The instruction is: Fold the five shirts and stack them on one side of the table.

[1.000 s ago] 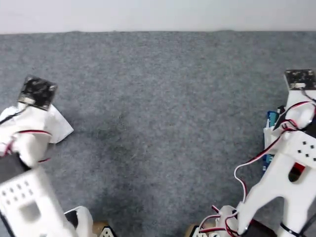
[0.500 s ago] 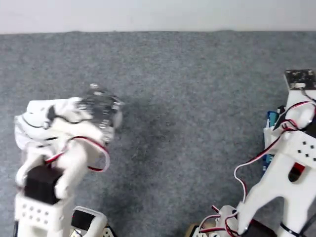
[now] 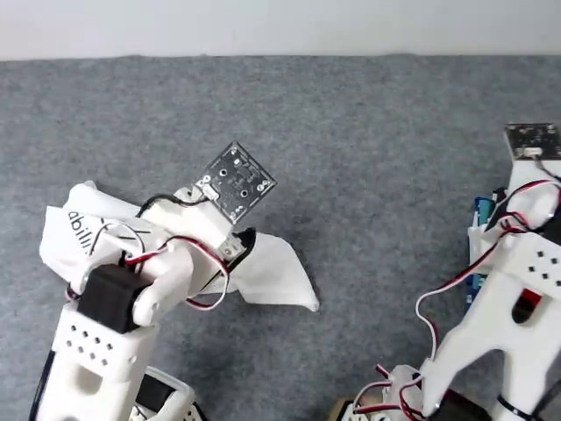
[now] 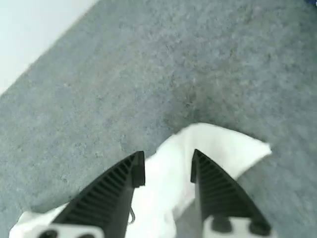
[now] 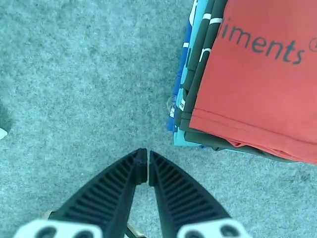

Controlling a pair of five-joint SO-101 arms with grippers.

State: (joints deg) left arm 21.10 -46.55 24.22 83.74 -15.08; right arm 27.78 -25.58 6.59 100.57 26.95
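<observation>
A white shirt (image 3: 273, 274) lies crumpled on the grey carpet at centre left, with its other end (image 3: 74, 232) trailing under the left arm. My left gripper (image 4: 164, 163) is part open over the white shirt (image 4: 218, 144), and cloth shows between its black fingers. At the table's right side sits a stack of folded shirts (image 5: 257, 74) with a red one on top and dark and blue ones beneath. A blue sliver of the stack (image 3: 480, 215) peeks out beside the right arm. My right gripper (image 5: 148, 166) is shut and holds nothing, well above the carpet beside the stack.
The grey carpet (image 3: 368, 140) spreads bare across the middle and the far side, up to a pale wall at the back. Both arm bases and their red and white cables (image 3: 438, 307) crowd the near edge.
The left arm has swung from the far left edge toward the table's middle, dragging the white shirt with it. The right arm has stayed still.
</observation>
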